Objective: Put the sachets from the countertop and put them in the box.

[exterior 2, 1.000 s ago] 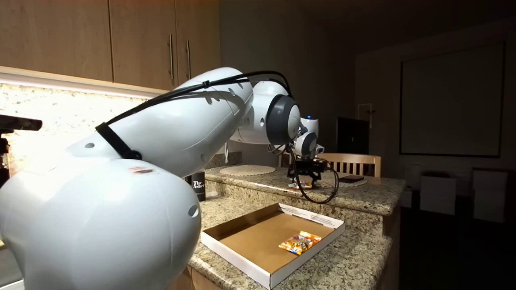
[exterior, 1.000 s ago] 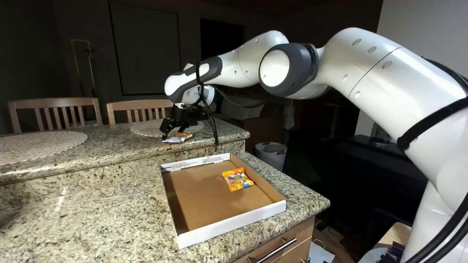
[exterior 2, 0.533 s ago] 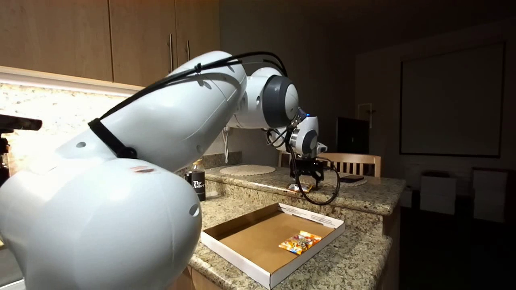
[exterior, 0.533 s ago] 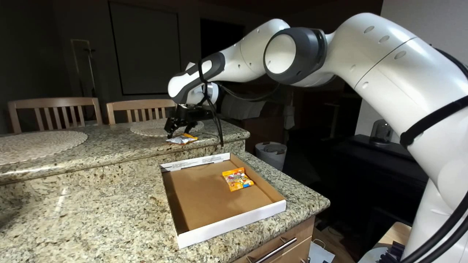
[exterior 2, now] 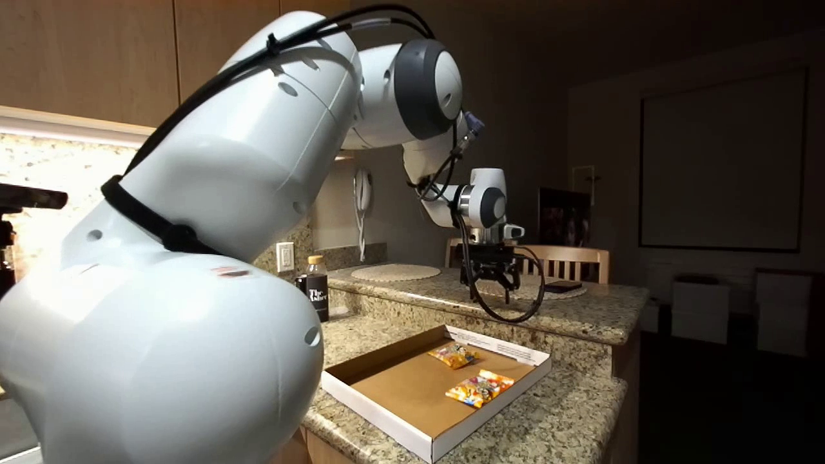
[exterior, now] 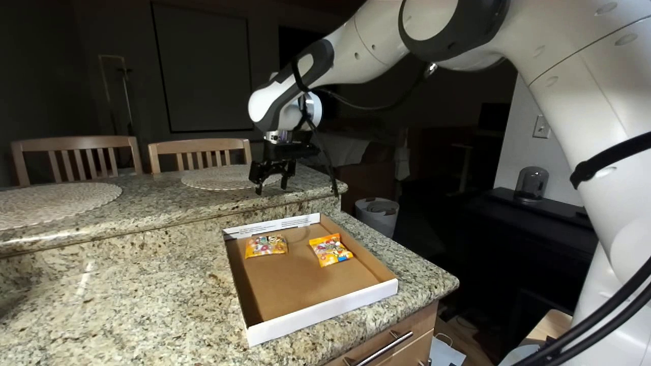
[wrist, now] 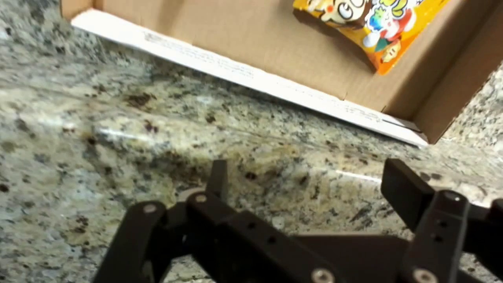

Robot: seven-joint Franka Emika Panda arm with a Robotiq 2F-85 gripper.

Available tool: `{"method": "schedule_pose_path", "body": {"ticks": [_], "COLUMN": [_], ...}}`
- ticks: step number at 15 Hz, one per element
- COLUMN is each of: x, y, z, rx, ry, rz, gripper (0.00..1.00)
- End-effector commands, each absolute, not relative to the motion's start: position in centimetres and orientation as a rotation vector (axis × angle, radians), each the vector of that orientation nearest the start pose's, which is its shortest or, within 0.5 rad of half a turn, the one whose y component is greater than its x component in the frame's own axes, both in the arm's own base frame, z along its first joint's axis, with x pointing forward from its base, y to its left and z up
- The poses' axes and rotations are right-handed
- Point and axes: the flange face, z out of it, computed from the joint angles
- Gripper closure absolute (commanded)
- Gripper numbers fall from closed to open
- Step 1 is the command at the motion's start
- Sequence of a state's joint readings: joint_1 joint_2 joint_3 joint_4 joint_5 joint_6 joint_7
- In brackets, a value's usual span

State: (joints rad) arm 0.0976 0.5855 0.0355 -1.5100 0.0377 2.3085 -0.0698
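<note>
Far-left candy packet [exterior: 266, 245]: just came off the granite ledge [exterior: 157, 203]
Right packet [exterior: 331, 249]: hasn't budged
Cardboard tray [exterior: 322, 312]: got both, probably done
Gripper [wrist: 306, 177]: fingers [wrist: 404, 188] wide, holding nothing

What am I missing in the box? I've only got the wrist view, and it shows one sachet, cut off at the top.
Observer: A second sachet: in both exterior views it lies in the box, apart from your sachet.
Operator: Is everything down there on one level?
Observer: No, both exterior views show the box on the lower countertop, a step below the raised one.
Operator: Anything up there I can't see?
Observer: In an exterior view, a dark flat object lies on a placemat; I can't tell what it is.
</note>
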Motion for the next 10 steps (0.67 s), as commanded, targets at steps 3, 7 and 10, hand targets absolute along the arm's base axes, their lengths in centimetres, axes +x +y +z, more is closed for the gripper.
{"method": "schedule_pose_path", "body": {"ticks": [3,7,10], "x": [64.2,57.4,53.5], "y": [7.4,6.3,6.9], "z": [38.0,40.4,41.9], "rx": [-3.142,-3.196,-3.17], "ry": [-0.137,-0.157,-0.209], "rz": [-0.298,-0.06,0.181], "gripper": [0.0,0.0,0.0]}}
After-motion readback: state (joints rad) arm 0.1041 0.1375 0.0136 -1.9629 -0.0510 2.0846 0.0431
